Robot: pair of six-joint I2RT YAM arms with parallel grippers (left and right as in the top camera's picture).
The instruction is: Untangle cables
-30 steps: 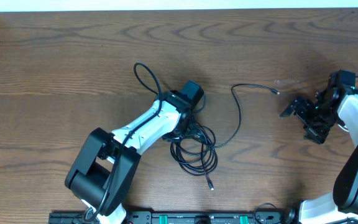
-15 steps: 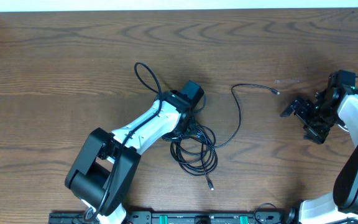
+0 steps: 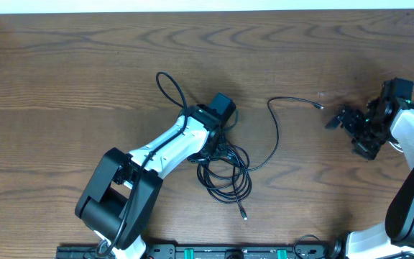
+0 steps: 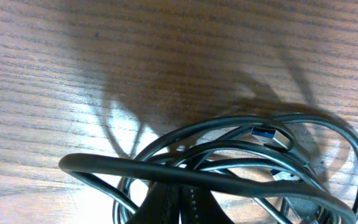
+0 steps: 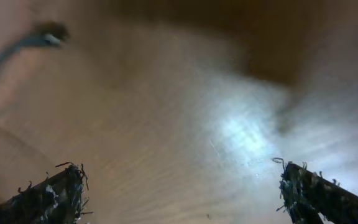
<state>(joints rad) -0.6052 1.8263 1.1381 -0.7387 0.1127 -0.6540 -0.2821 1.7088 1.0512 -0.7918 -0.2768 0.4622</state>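
The cables [image 3: 225,176] lay near the middle of the wooden table [image 3: 63,65] as a loose tangle of thin, glossy black loops. One plug end [image 3: 244,214] poked out toward the near edge, and a long strand arced right to a small plug [image 3: 320,106]. The left gripper [image 4: 173,196] was pinched on a strand among loops crossing around a blue-tongued plug [image 4: 269,134], while the right gripper [image 5: 180,171] hovered spread wide over bare wood, well right of the tangle.
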